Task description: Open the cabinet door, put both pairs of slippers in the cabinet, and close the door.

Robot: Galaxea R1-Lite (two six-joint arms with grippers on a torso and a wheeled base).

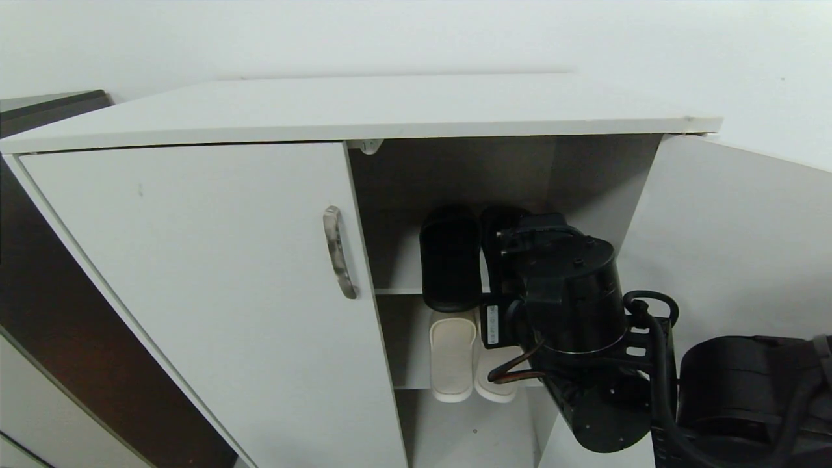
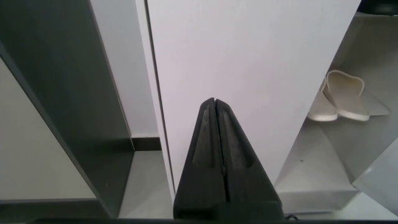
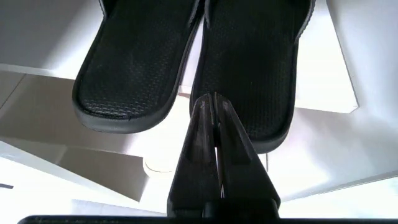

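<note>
Two black slippers [image 1: 450, 257] are sitting side by side on the cabinet's [image 1: 325, 110] upper shelf [image 1: 396, 291], with their near ends hanging over its front edge. Two white slippers [image 1: 453, 354] are lying on the shelf right below, so both pairs are inside. One shut door [image 1: 195, 273] is showing a single metal handle [image 1: 339, 252], and one open door [image 1: 728, 240] is hanging wide. The right arm [image 1: 572, 292] is sitting in front of the cabinet's open half. Its right gripper [image 3: 215, 99] is pointing at the black pair, jaws pressed together on nothing. The left gripper [image 2: 214, 102] is hovering in front of the shut door, jaws pressed together too, empty.
</note>
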